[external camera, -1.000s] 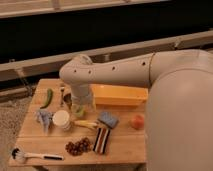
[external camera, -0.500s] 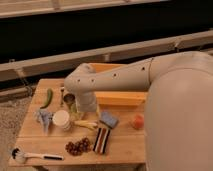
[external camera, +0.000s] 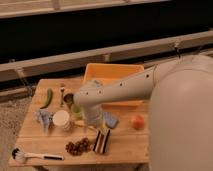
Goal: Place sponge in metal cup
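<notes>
The sponge (external camera: 102, 141), a small block with dark brown, white and reddish stripes, lies on the wooden table (external camera: 127, 145) near its front edge. The metal cup (external camera: 68, 98), small and dark grey, stands at the back left, behind the light green cup (external camera: 76, 111). My gripper (external camera: 93, 124) hangs at the end of the white arm (external camera: 120, 92), just behind and above the sponge and to the right of the green cup. The wrist hides most of the gripper.
A white cup (external camera: 62, 120), a crumpled blue cloth (external camera: 44, 119), a green vegetable (external camera: 48, 97), grapes (external camera: 77, 147) and a brush (external camera: 30, 156) lie on the left. A blue-grey pad (external camera: 110, 120) and a peach (external camera: 137, 121) lie on the right. A yellow tray (external camera: 115, 72) stands at the back.
The arm's end has swung from above the cups toward the table's front and lower, nearer the sponge. The objects have not moved.
</notes>
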Motion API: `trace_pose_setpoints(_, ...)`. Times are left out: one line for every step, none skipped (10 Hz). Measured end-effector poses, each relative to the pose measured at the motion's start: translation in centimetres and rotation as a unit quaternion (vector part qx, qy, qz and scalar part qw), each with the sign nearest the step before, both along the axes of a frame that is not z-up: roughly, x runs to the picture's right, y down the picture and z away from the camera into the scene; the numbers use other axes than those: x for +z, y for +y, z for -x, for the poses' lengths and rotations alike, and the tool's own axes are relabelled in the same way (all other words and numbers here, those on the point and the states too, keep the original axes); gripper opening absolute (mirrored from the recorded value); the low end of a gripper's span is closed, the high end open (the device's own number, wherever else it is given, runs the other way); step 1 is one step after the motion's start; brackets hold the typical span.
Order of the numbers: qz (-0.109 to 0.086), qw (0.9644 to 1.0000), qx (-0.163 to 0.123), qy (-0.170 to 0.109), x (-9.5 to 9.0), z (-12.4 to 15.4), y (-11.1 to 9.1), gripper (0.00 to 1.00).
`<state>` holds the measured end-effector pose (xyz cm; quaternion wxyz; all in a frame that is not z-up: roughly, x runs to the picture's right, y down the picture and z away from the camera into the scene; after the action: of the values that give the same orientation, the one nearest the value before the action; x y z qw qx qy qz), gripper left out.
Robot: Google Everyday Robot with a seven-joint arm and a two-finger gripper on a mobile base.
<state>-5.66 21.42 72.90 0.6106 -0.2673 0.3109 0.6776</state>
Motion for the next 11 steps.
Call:
trace_pose_setpoints(0.005, 1.0000, 0.004, 0.007, 0.5, -0.6, 0.7, 0.65)
trace_pose_setpoints(0.011, 0.9999, 0.009, 0.010, 1.0, -0.8, 1.2, 0.65)
trace_pose_setpoints(0.016, 0.9997, 0.011, 0.015, 1.5, -1.2, 1.9, 0.65)
trace_pose_setpoints(0.018, 0.9995, 0.015, 0.021, 1.9, -1.7, 2.2, 0.65)
trace_pose_setpoints(0.017, 0.9993, 0.020, 0.026, 2.3, -2.2, 2.4, 0.65)
trace_pose_setpoints(0.015, 0.9993, 0.023, 0.027, 2.8, -2.2, 2.5, 0.65)
trace_pose_setpoints(0.013, 0.9992, 0.026, 0.027, 3.2, -2.3, 2.6, 0.65)
trace_pose_setpoints(0.012, 0.9991, 0.030, 0.028, 3.7, -2.6, 2.7, 0.65)
trace_pose_setpoints(0.012, 0.9989, 0.036, 0.028, 4.2, -2.9, 2.9, 0.65)
trace_pose_setpoints(0.012, 0.9988, 0.039, 0.027, 4.6, -3.0, 3.2, 0.65)
trace_pose_setpoints(0.012, 0.9986, 0.043, 0.029, 5.0, -3.2, 3.4, 0.65)
